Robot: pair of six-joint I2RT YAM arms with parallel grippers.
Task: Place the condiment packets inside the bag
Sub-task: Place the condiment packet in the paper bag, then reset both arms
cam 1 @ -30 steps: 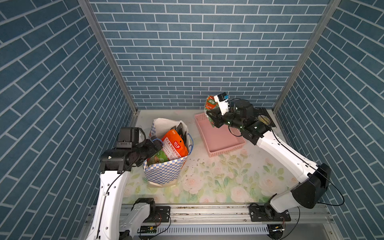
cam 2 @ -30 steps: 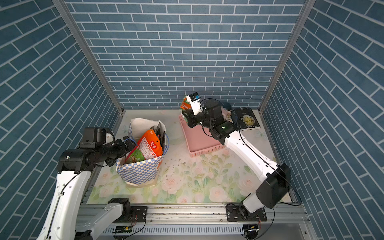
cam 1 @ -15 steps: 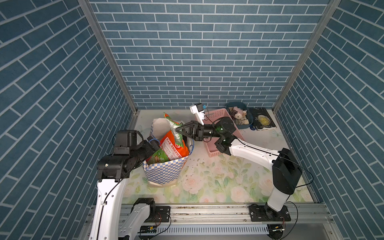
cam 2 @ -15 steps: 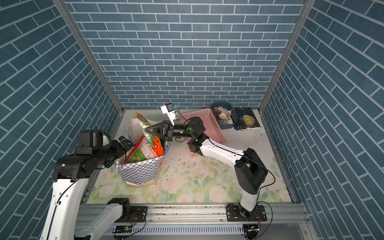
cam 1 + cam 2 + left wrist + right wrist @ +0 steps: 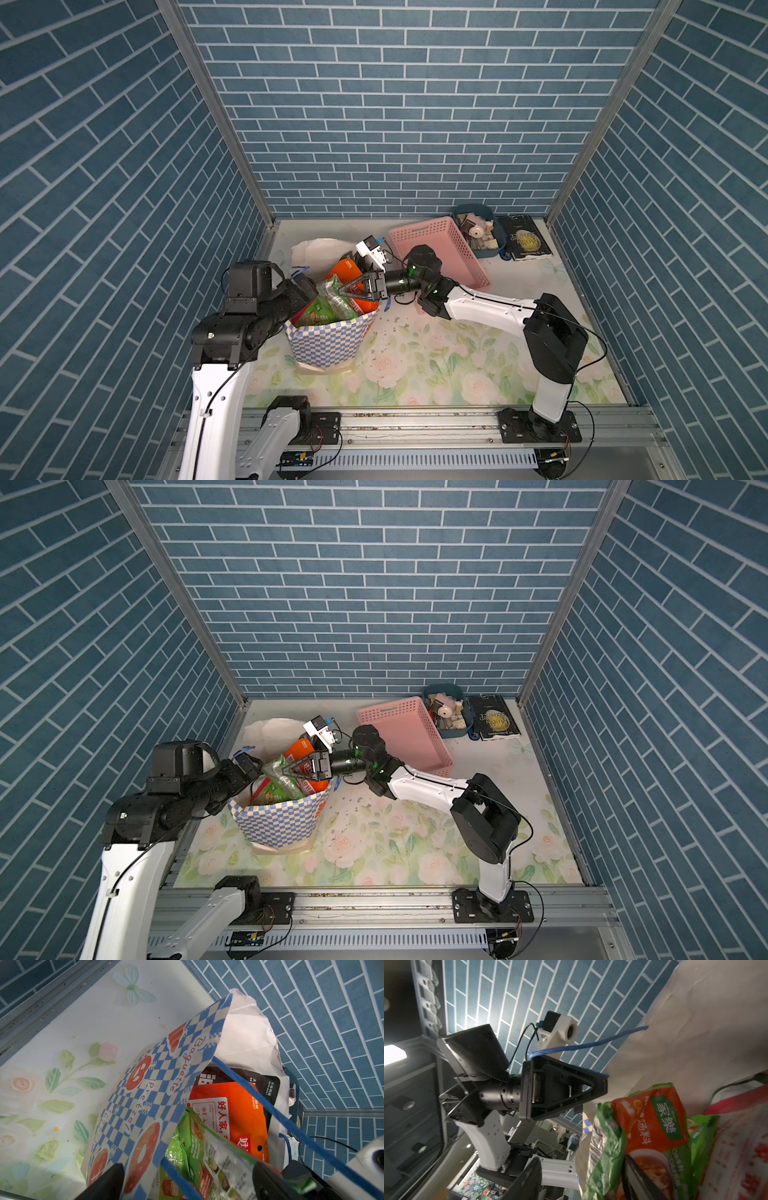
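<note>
The checkered bag [image 5: 332, 343] [image 5: 276, 825] stands upright at the left of the mat. Condiment packets fill its mouth: a black one [image 5: 239, 1078], an orange one [image 5: 239, 1109] [image 5: 353, 272] and a green one [image 5: 328, 299] [image 5: 633, 1136] lying on top. My right gripper [image 5: 338, 291] [image 5: 283, 773] [image 5: 583, 1180] reaches in sideways over the bag's mouth. It is open, with one finger [image 5: 639, 1176] resting against the green packet. My left gripper [image 5: 305, 286] [image 5: 187, 1184] is open wide and straddles the bag's left wall. A blue cord handle [image 5: 270, 1109] runs across it.
A pink basket [image 5: 440, 253] lies tilted at the back, just behind the right arm. Beside it are a blue tub [image 5: 478, 228] of small pale items and a black book [image 5: 524, 243]. Brick-patterned walls close in three sides, and a metal rail [image 5: 415, 419] runs along the front.
The right arm swung from above the pink basket over to the bag, carrying the green packet. Its jaws have opened and the packet now lies in the bag's mouth. The left arm barely moved.
</note>
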